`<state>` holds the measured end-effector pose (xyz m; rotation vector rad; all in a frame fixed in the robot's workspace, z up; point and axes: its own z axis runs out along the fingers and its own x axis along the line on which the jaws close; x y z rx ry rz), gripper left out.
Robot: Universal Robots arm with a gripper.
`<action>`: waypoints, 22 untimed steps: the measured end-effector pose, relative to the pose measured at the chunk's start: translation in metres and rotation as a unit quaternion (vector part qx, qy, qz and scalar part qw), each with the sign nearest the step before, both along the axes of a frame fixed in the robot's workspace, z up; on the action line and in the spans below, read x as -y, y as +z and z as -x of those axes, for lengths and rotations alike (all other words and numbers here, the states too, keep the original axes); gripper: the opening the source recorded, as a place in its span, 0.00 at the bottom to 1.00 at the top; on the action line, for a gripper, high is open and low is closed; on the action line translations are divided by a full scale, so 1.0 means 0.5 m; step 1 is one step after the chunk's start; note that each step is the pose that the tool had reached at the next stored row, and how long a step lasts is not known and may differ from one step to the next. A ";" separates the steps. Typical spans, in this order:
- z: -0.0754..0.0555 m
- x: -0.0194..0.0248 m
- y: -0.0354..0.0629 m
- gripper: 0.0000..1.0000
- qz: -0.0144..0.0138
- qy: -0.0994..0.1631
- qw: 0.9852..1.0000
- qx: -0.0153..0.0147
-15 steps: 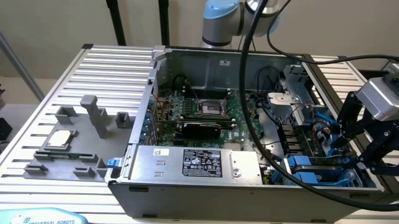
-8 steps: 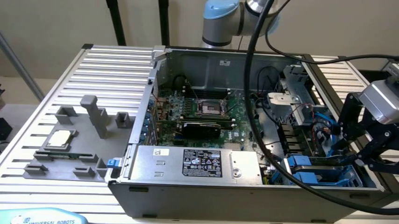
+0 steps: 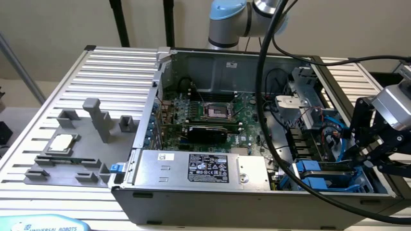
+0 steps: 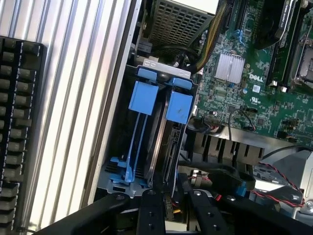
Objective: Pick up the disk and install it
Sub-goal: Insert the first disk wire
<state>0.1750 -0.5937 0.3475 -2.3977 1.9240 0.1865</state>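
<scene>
Slatted table (image 3: 96, 62), open computer case (image 3: 244, 207): the disk (image 4: 166, 142) stands edge-on, its near end between the gripper (image 4: 173, 198) fingers (image 4: 149, 215), long axis pointing away; whether they clamp it, cannot tell.

Bench (image 3: 64, 86): ribbed bare metal, matt silver. Case (image 3: 244, 207): dull grey sheet metal, holding a glossy green circuit board (image 3: 247, 134) and smooth blue plastic rails (image 4: 143, 98). Claw (image 4: 173, 208): matt black; fixture (image 3: 103, 125) on the bench: matt grey plastic.
</scene>
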 end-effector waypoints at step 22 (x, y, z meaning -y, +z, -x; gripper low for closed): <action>0.054 -0.0021 -0.003 0.16 0.005 -0.029 1.000 0.000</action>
